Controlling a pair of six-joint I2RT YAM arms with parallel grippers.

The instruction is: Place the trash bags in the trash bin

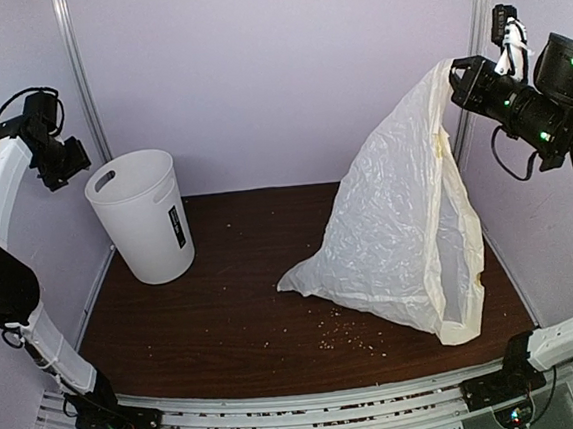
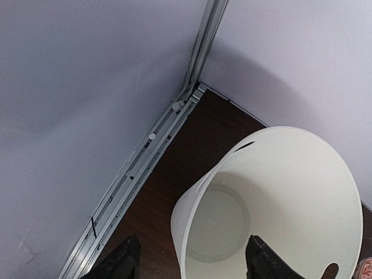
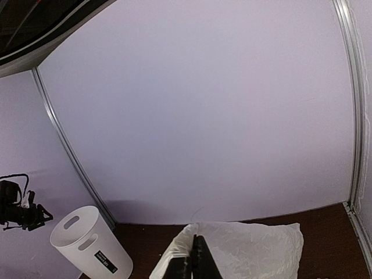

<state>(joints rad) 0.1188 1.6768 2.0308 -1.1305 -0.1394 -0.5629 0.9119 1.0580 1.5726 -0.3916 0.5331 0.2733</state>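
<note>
Right claw (image 1: pixel 458 74), clenched on the top corner of the bag (image 1: pixel 397 215) (its bottom rests on the desk (image 1: pixel 226 320)), should lift it clear and swing left over the bin (image 1: pixel 145 222), which stands under the released, empty left claw (image 1: pixel 69 158).

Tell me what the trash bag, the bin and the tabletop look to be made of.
Trash bag: thin plastic film, translucent cream-white; finely crinkled, light shows through.
Trash bin: rigid moulded plastic, smooth matte white; even wall with cut-out handle slots.
Tabletop: dark brown wood look, perhaps laminate or veneer; streaked grain, faint sheen.
</note>
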